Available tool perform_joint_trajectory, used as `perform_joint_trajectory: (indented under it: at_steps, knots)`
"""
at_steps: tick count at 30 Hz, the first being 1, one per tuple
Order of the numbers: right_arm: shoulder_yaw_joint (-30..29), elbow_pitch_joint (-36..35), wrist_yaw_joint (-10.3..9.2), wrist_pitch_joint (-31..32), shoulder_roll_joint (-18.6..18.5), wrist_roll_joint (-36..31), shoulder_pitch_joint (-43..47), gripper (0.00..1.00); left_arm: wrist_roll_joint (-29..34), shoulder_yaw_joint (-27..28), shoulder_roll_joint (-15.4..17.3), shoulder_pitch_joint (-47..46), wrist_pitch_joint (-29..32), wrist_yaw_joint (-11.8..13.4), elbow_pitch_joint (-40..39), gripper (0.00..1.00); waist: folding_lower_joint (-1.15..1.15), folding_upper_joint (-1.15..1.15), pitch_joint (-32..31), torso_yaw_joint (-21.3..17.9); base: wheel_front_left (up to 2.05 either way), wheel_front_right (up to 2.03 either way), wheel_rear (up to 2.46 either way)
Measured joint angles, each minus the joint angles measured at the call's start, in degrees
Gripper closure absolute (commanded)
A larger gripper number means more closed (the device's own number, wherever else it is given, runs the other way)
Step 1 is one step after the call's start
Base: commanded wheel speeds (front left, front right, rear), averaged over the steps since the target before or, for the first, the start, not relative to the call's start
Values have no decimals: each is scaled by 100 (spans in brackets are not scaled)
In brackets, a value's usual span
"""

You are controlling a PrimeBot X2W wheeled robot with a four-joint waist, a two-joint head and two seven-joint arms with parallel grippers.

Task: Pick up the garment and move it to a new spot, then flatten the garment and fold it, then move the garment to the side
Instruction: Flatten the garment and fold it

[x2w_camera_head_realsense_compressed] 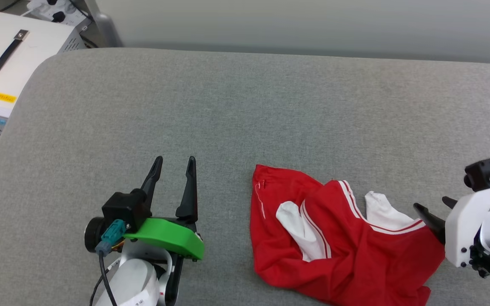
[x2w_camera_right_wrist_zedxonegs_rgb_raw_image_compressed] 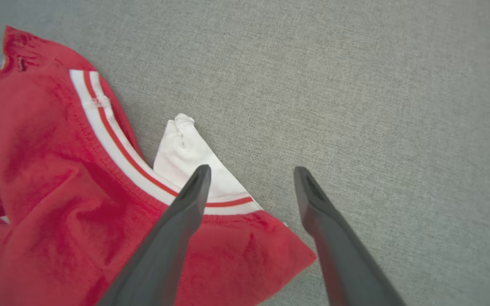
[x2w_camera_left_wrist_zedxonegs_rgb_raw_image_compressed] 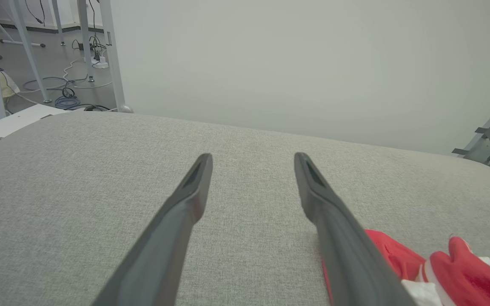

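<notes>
Looks like a robotics lab: grey fabric-covered bench (x2w_camera_head_realsense_compressed: pixel 245 106), white equipment box (x2w_camera_head_realsense_compressed: pixel 36 42) with a black handle (x2w_camera_head_realsense_compressed: pixel 9 53) beside it, loose cables (x2w_camera_left_wrist_zedxonegs_rgb_raw_image_compressed: pixel 66 101) on the floor (x2w_camera_left_wrist_zedxonegs_rgb_raw_image_compressed: pixel 15 74) among bare metal frame legs (x2w_camera_left_wrist_zedxonegs_rgb_raw_image_compressed: pixel 113 55).

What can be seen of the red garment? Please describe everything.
The garment looks like soft, bright red athletic shorts with white lining and red-and-white striped trim. It lies crumpled and partly folded over itself, not flat, on the grey padded surface, to the robot's right of centre. The open right gripper stands over its right corner; it is not touching the cloth.
</notes>
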Motion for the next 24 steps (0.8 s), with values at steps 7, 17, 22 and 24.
perform_joint_trajectory:
  at_steps: [7, 17, 22, 24]
  knots:
    - [1139, 398, 1, 873, -526, 517, -867, 0, 1, -48, -177, -137, -57, -82, 165, 0, 0, 0, 274, 330, 0, 0, 0]
    - [1748, 1291, -2, 1341, -593, 910, -1144, 0, 63, 18, -304, -195, -105, -138, 302, 0, 0, 0, 520, 614, 0, 0, 0]
    - [1912, 1306, -8, 1425, -613, 1077, -1305, 100, 99, 82, -331, -209, -105, -179, 311, 0, 0, 0, 555, 570, 0, 0, 0]
    - [1920, 1296, -5, 1239, -595, 1109, -1344, 100, 107, 109, -334, -209, -107, -183, 315, 0, 0, 0, 541, 522, 0, 0, 0]
